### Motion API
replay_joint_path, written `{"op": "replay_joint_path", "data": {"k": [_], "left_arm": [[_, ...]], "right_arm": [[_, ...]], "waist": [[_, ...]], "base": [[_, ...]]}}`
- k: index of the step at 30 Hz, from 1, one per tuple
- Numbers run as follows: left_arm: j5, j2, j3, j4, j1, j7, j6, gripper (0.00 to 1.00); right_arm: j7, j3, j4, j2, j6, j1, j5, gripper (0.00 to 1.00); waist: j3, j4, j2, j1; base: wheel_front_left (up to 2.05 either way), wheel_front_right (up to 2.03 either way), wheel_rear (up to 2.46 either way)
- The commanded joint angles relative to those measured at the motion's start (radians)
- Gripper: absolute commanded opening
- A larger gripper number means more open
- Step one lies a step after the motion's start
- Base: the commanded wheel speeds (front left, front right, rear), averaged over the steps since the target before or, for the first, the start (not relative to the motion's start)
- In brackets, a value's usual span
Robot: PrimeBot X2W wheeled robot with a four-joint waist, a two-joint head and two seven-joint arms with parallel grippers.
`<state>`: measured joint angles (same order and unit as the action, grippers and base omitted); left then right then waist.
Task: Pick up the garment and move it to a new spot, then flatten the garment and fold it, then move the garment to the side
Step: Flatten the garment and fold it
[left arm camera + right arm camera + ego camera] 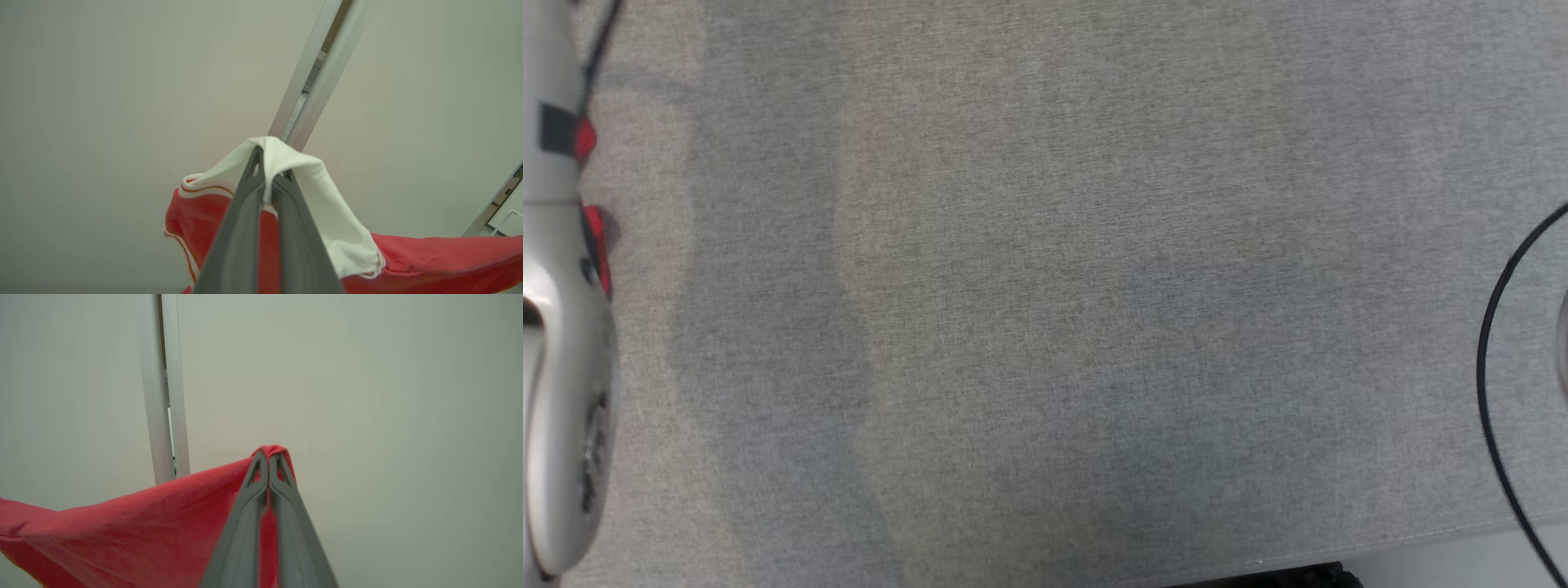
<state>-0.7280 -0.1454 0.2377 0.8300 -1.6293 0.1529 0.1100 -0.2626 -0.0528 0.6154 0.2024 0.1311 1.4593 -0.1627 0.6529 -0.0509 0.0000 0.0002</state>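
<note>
One red-and-white garment (429,257) hung between two grippers: the left gripper (271,164) pinched its white part, the right gripper (268,456) pinched a red fold.

free: grey tabletop (1045,294), whole middle | blocked: pale forearm (564,392) left edge; black cable (1484,351) right, maybe hanging

The table top (1045,294) is covered in grey woven cloth, matt and slightly coarse. The forearm (560,392) is pale glossy plastic, and the cable (1481,359) is smooth and black. The garment (429,257) is soft matt knit, red and white. The left gripper (269,173) and right gripper (268,457) look like matt grey plastic. The post (157,396) is satin metal.
</note>
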Motion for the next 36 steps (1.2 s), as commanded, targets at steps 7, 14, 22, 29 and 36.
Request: {"op": "replay_joint_path", "data": {"k": [7, 14, 22, 29, 36], "left_arm": [[-0.030, -0.017, 0.080, 0.072, 0.220, 0.045, 0.021, 0.00], [-0.080, -0.065, 0.181, 0.019, 0.463, 0.061, 0.022, 0.00], [-0.078, -0.149, 0.284, -0.067, 0.709, 0.068, 0.021, 0.00], [-0.087, -0.191, 0.371, -0.173, 0.900, 0.017, 0.021, 0.00], [-0.108, -0.242, 0.425, -0.321, 1.048, -0.044, 0.014, 0.00]], "right_arm": [[-0.003, 0.067, -0.054, 0.022, -0.001, -0.283, -0.085, 0.00], [-0.003, 0.149, -0.052, 0.051, -0.001, -0.493, -0.175, 0.00], [-0.003, 0.252, -0.015, 0.118, -0.001, -0.657, -0.255, 0.00], [-0.003, 0.397, 0.037, 0.204, -0.001, -0.743, -0.313, 0.00], [0.012, 0.541, 0.076, 0.312, -0.001, -0.789, -0.372, 0.00]], "waist": [[-0.030, 0.031, 0.0000, -0.0002], [-0.146, 0.045, 0.0000, -0.0002], [-0.292, 0.066, 0.0000, -0.0002], [-0.392, 0.085, 0.0000, -0.0002], [-0.448, 0.105, 0.0000, -0.0002]], "base": [[0.00, 0.00, 0.00], [0.00, 0.00, 0.00], [0.00, 0.00, 0.00], [0.00, 0.00, 0.00], [0.00, 0.00, 0.00]]}}
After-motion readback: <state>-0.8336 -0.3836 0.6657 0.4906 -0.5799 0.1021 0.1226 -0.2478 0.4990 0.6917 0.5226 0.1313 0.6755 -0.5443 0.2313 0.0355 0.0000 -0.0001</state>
